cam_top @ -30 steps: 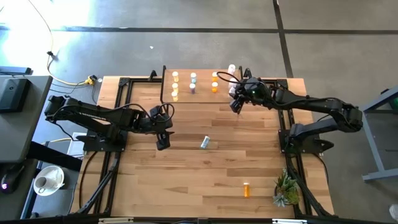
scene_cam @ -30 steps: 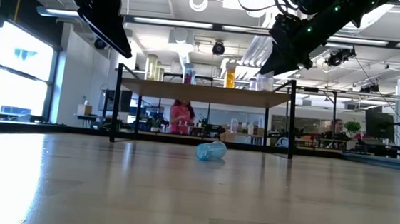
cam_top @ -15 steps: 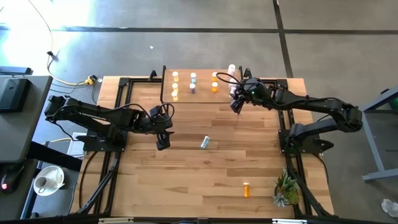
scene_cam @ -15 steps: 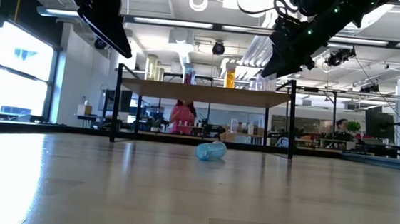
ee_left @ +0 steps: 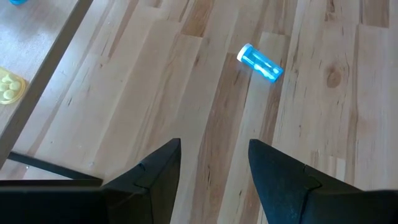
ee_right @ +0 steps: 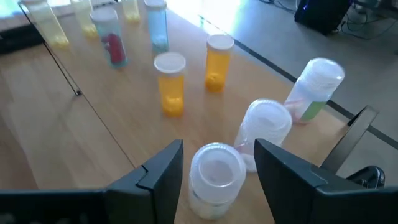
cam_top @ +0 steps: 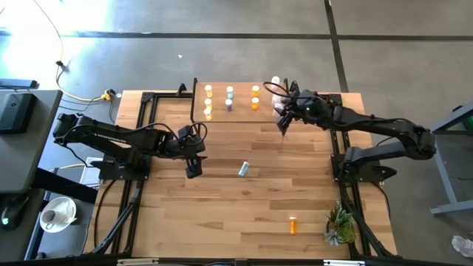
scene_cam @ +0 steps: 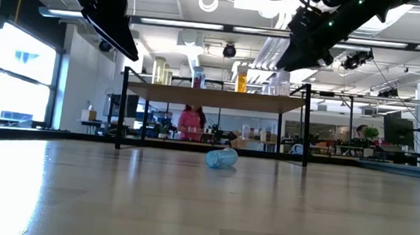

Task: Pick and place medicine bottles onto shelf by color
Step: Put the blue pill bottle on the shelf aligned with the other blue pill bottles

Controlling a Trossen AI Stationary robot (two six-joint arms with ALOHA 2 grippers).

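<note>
Right tool (ee_right: 216, 163): released, just above clear white-capped plastic bottle (ee_right: 215, 177) | left tool (ee_left: 213, 163): released, blue cylindrical bottle (ee_left: 260, 63) ahead on bench.

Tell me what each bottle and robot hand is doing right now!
Blue bottle: lying on its side on the table.
Orange bottle: lying near the plant.
Shelf bottles: standing upright.
Right hand: open around a clear bottle on the shelf.
Left hand: open, empty, above the table.
</note>
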